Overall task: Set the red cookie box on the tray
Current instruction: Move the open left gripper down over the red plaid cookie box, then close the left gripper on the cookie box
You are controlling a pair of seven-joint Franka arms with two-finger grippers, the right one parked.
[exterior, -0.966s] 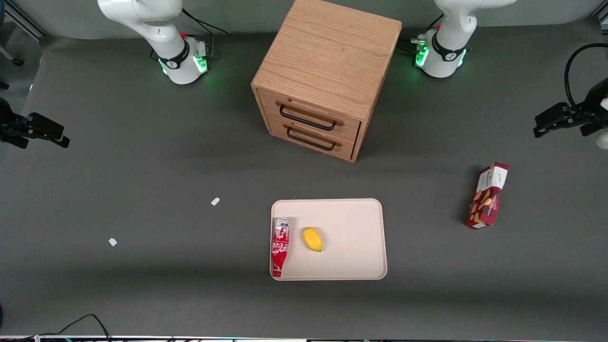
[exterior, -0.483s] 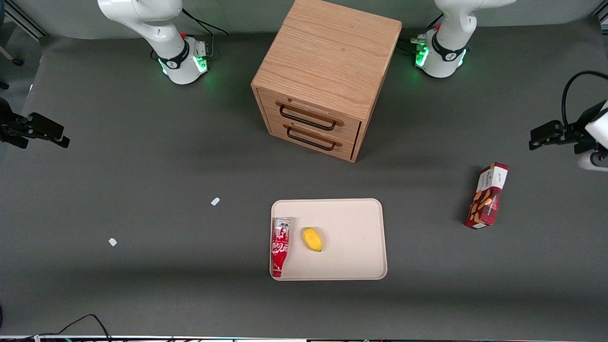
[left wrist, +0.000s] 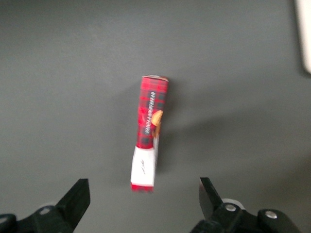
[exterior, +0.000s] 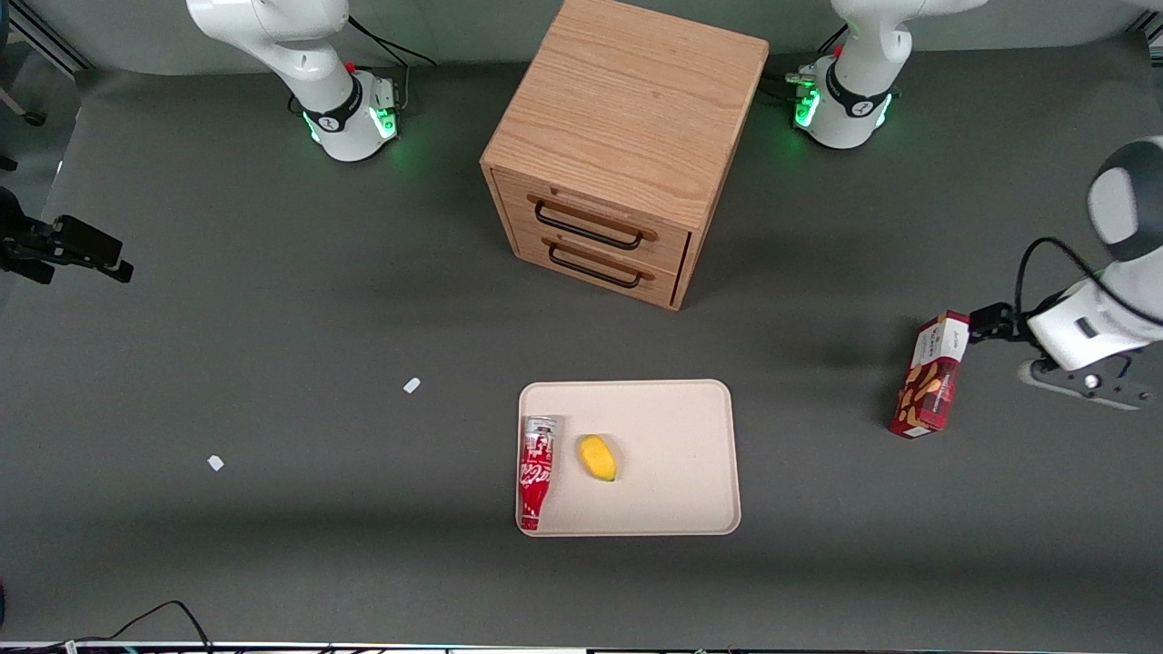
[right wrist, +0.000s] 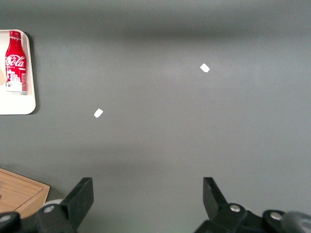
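Toward the working arm's end of the tabletop point(exterior: 273, 300), the red cookie box point(exterior: 933, 374) lay on its own on the dark surface, well apart from the tray point(exterior: 672, 409) and not yet touched. Step in hand, by my reading: the approach to the pick, with nothing grasped. The pincer point(left wrist: 143, 204) hung above the box with its fingers spread wide and nothing between them; in the wrist view both fingertips point(left wrist: 77, 194) stood clear of the cardboard, one to each side of the box's white end panel. From the front, the left arm's white wrist section sat just beside the box's white end, the black tip of the hand near or over that end. The box's long axis ran roughly across the line between the fingertips, so the jaws looked already turned to close across the narrow width. Next move, as a judgement: shift along the box toward its middle, since the pincer was over the white end only, then descend and close across the slim sides. Tray held a red-and-white soda bottle point(exterior: 536, 470) along the edge nearest the parked arm and a small yellow fruit point(exterior: 598, 457) beside it; the half nearer the working arm was bare and seemed the natural place to set the box. Wooden drawer cabinet point(exterior: 627, 145) stood farther from the front camera than the tray, out of the likely path.
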